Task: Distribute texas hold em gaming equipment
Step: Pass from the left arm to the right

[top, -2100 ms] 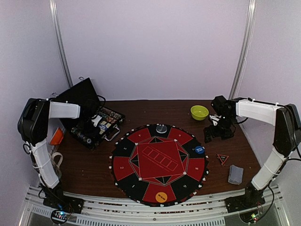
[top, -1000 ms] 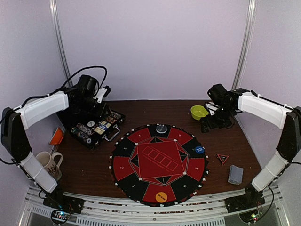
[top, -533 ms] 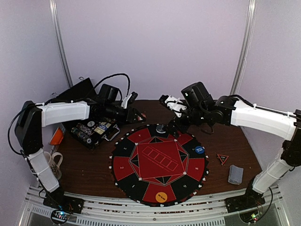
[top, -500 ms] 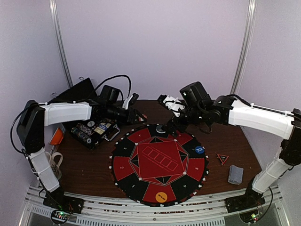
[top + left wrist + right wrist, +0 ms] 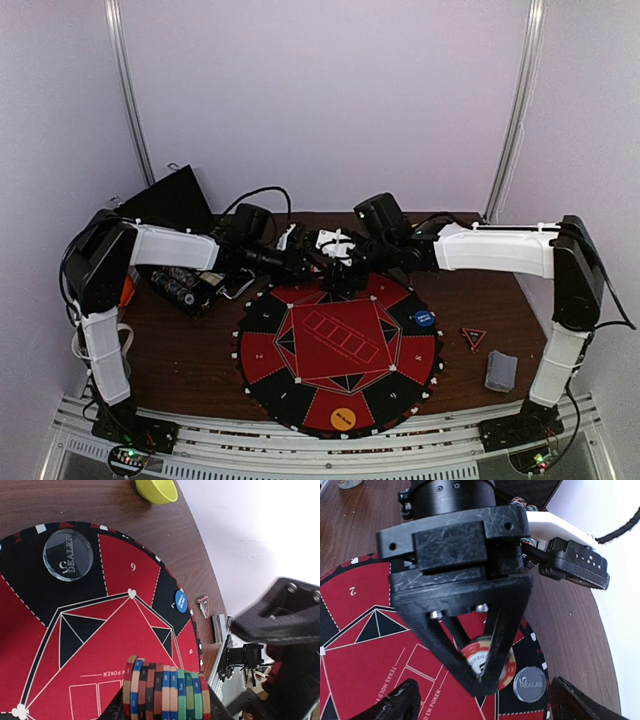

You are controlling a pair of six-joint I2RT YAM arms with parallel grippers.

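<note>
My left gripper (image 5: 305, 262) is shut on a stack of striped-edge poker chips (image 5: 167, 692), held on edge above the far part of the round red-and-black mat (image 5: 300, 390). The right gripper (image 5: 487, 702) faces it head-on and stands open, its fingertips spread either side of the left gripper's fingers (image 5: 505, 630). In the right wrist view the chips (image 5: 485, 661) show between those fingers. A clear dealer disc (image 5: 68, 557), a blue button (image 5: 425, 319) and an orange button (image 5: 343, 418) lie on the mat. A grey-blue deck of cards (image 5: 500, 371) lies at the right.
An open black chip case (image 5: 195, 280) sits at the back left. A lime-green bowl (image 5: 156, 490) stands beyond the mat's far edge. A small red triangle marker (image 5: 473, 337) lies right of the mat, near the deck.
Both arms have swung in to the middle. The left gripper came from the case with the chip stack; the right gripper swept left from beside the bowl and now faces it.
</note>
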